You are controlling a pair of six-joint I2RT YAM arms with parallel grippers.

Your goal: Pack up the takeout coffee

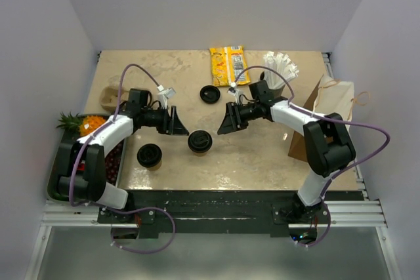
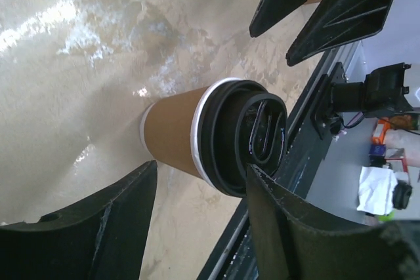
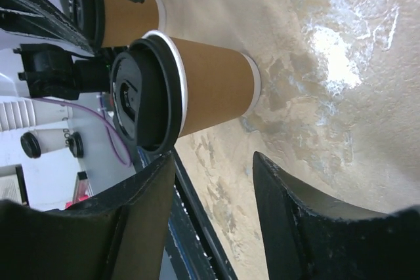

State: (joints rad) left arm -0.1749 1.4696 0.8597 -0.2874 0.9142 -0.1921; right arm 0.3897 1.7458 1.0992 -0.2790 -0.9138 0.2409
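- Left fingers (image 2: pixel 105 227) stand partly apart and hold nothing. They reach level across the table (image 1: pixel 262 155) toward the right arm.
- Right fingers (image 3: pixel 308 227) are also partly apart and empty. They point back at the left ones, tips near but not touching.
- A brown paper cup (image 1: pixel 199 141), with its black lid (image 2: pixel 252 136) on, stands upright on the table just beside both sets of tips. It sits slightly toward the robot's side of the line between them.
- Neither pair touches or surrounds the cup.
- The cup's long axis is vertical. In each wrist view that axis runs across from one finger toward the other. Both wrists therefore look rolled onto their side, with the gaps opening along the cup's height rather than across its width.
- Judging from this, a wrist would need to roll before its fingers could close on the cup's wall.
- Both arms look about equally near, and I cannot tell which is closer.
- A second lidded cup (image 1: pixel 149 155) stands apart, nearer the left arm.
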